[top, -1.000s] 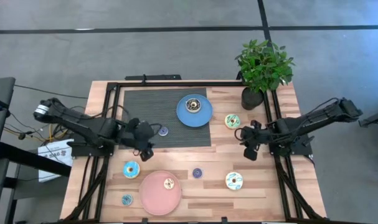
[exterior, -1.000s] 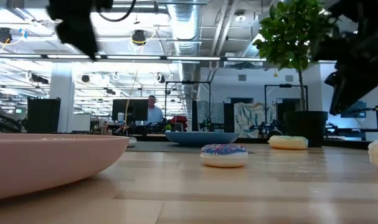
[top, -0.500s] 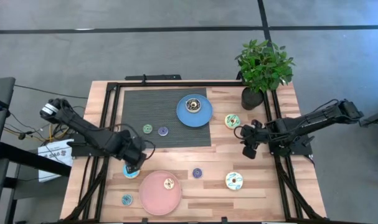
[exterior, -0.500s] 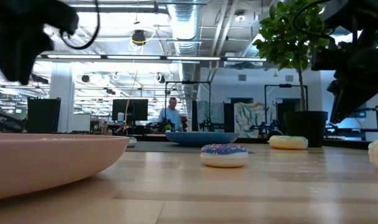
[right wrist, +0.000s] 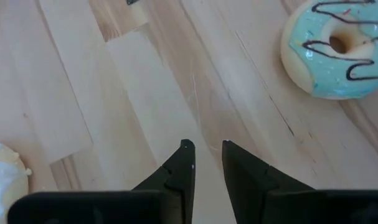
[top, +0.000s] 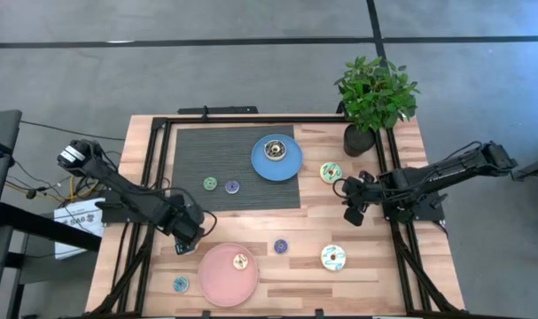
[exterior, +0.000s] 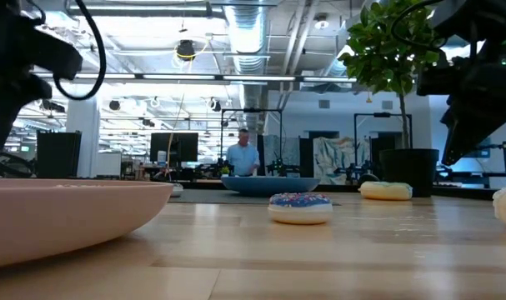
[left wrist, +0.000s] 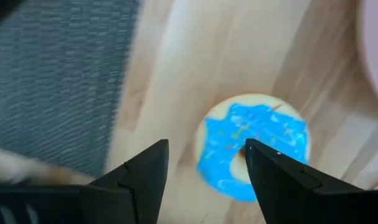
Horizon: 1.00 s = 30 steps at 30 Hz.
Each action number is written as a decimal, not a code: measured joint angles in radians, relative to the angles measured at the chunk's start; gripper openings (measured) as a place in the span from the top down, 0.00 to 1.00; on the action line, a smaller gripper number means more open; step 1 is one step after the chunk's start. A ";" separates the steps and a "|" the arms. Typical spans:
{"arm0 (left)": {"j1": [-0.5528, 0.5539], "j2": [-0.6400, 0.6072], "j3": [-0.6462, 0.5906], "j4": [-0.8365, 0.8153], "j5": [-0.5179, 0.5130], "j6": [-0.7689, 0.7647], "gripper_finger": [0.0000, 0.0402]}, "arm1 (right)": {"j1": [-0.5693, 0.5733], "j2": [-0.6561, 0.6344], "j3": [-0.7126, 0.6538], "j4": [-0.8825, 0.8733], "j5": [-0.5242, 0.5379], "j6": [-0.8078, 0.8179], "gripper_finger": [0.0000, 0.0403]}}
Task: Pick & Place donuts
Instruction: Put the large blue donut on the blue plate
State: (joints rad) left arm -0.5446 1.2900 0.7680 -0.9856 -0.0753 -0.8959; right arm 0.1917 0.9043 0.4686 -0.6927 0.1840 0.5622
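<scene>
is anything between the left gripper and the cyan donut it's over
Nothing visible. The left gripper hangs open right above the cyan donut, one finger overlapping its edge, with bare wood around it.

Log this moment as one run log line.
left gripper: open over cyan donut | right gripper: idle, nothing held

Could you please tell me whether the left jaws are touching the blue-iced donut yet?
Not yet. In the left wrist view the open left gripper sits over the blue-iced donut, one jaw overlapping its edge, but the jaws are still above it.
</scene>
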 joint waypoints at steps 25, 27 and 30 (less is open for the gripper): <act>-0.028 0.007 -0.055 0.080 0.067 0.197 0.49 | 0.000 0.000 0.001 0.044 0.007 0.041 0.83; -0.028 0.006 -0.073 0.102 0.070 0.189 0.49 | 0.000 0.000 0.001 0.044 0.007 0.041 0.83; -0.028 0.006 -0.110 0.125 0.071 0.134 0.49 | 0.000 0.000 0.001 0.044 0.007 0.041 0.83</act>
State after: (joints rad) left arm -0.5724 1.2964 0.6582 -0.8609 -0.0044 -0.7618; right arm 0.1917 0.9047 0.4694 -0.6491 0.1913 0.6033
